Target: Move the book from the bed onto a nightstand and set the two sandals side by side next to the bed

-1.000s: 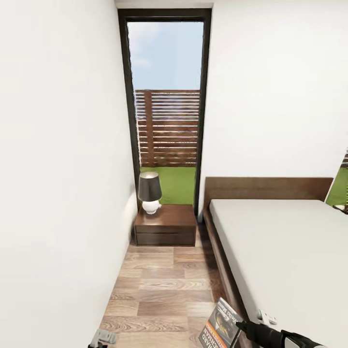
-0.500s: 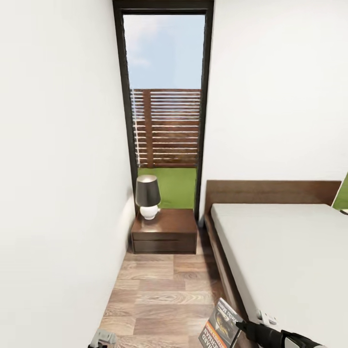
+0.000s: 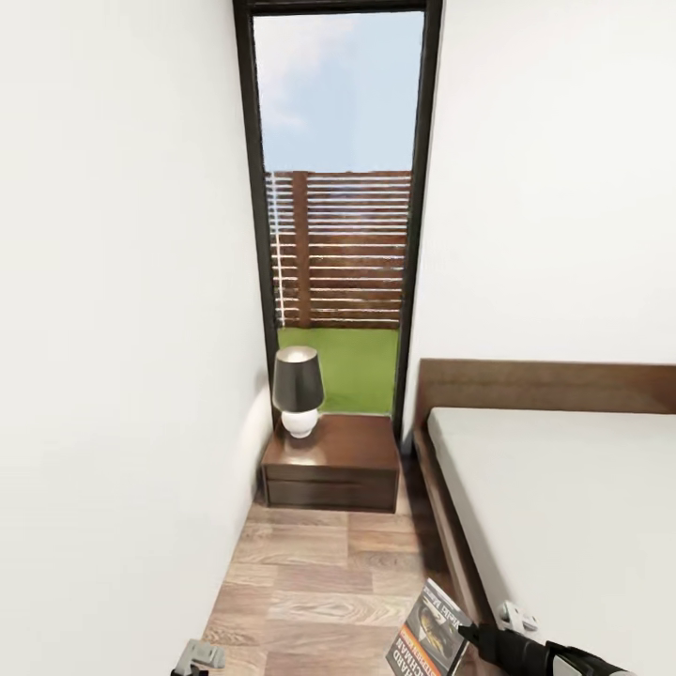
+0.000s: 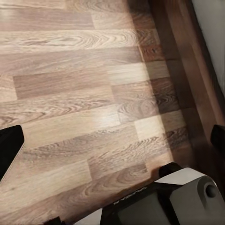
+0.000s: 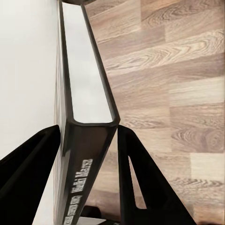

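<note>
My right gripper is shut on the book, holding it tilted above the floor beside the bed. The book's dark cover with white lettering and an orange strip faces up. In the right wrist view the book stands edge-on between the two black fingers, spine toward the camera. The dark reddish-brown nightstand stands ahead under the window, between the left wall and the bed's headboard. My left gripper hangs open over bare floor. The blue sandals are out of view.
A lamp with a dark shade and white base occupies the nightstand's left half. A white wall runs close along the left. The wood-plank floor forms a narrow aisle between wall and bed. The bed frame edges the left wrist view.
The whole view has shifted: the window and nightstand now sit further right in the picture and less of the bed shows. The book and both grippers keep their places in the frame.
</note>
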`<state>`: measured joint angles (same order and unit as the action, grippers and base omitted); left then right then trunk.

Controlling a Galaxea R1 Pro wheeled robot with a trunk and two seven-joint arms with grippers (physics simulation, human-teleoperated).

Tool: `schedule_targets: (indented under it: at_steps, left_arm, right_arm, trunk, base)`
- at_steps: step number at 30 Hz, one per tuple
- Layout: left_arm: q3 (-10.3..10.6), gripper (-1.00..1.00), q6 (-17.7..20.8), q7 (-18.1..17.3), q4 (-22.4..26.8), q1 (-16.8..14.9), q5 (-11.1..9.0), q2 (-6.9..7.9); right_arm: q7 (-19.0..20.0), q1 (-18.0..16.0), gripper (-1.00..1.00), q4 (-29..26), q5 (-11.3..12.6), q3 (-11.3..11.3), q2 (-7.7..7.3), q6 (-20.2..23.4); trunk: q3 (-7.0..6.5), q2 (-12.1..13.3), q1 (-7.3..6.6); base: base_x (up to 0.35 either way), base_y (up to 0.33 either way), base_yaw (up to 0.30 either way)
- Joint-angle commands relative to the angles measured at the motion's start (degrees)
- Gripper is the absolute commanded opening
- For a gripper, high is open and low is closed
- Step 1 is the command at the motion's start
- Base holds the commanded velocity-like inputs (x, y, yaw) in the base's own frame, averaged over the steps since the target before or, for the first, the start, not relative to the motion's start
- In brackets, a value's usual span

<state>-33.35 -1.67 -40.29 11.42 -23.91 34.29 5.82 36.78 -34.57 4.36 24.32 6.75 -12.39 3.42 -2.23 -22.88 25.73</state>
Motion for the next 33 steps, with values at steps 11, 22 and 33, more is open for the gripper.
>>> schedule_targets:
  at_steps: [11,22,33]
  left_arm:
    - [-0.49,1.00,-0.17,-0.22,0.01,-0.06,0.60,-0.02]
    - [-0.49,1.00,-0.17,-0.22,0.01,-0.03,0.60,-0.02]
    - [-0.49,1.00,-0.17,-0.22,0.01,-0.05,0.60,-0.02]
  right_arm:
    - [0.23,-0.06,-1.00,0.12,0.64,0.19,0.00,0.36]
    - [0.23,-0.06,-1.00,0.12,0.64,0.19,0.00,0.36]
    - [0.23,-0.06,-1.00,0.12,0.64,0.19,0.00,0.36]
  trunk:
    - [0.02,-0.04,0.06]
    - [0.02,-0.04,0.06]
    - [0.02,-0.04,0.06]
  base:
    - [0.327,0.000,0.000]
    - [0.327,0.000,0.000]
    - [0.327,0.000,0.000]
